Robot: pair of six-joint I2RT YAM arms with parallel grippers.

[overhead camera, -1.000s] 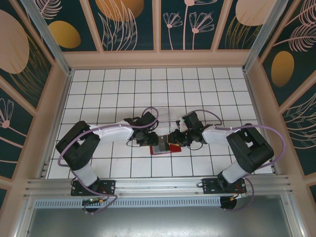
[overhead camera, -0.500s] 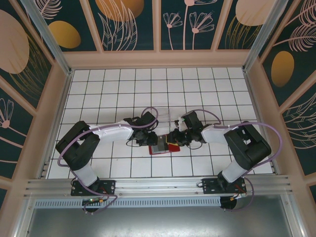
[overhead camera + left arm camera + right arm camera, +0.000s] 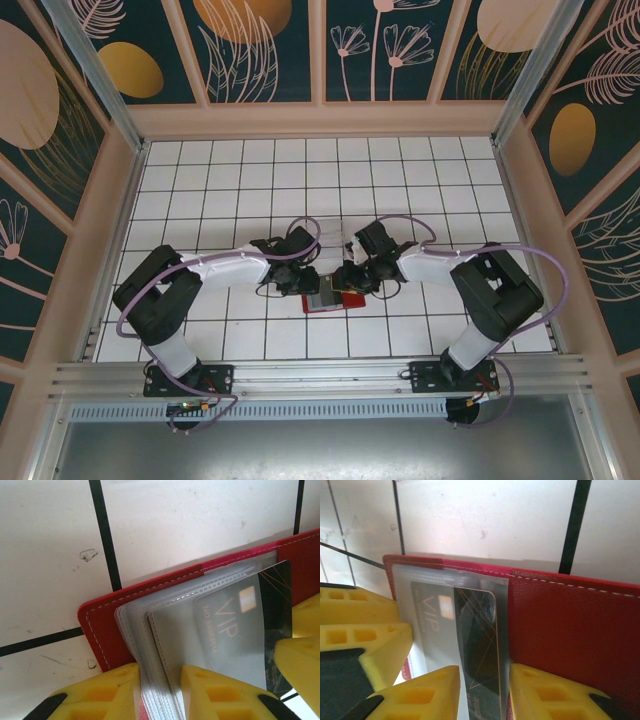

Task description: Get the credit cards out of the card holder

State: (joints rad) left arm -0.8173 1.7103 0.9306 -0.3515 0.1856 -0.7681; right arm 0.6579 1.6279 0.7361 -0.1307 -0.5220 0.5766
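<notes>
My left claw pinches the plastic sleeves of the card holder, which lies open on the tabletop. My right claw is open around a dark credit card partway out of its sleeve.

1. One red card holder.
2. One credit card that can be counted, dark with "VIP" lettering; any others in the holder cannot be told.
3. Several clear plastic sleeves stacked inside the holder; their edges overlap too closely for an exact number.
4. Two hands: the left hand and the right hand.
5. Four yellow fingers, two on each hand.
6. Two arms: the left arm and the right arm.
7. One white tiled worktop.
</notes>
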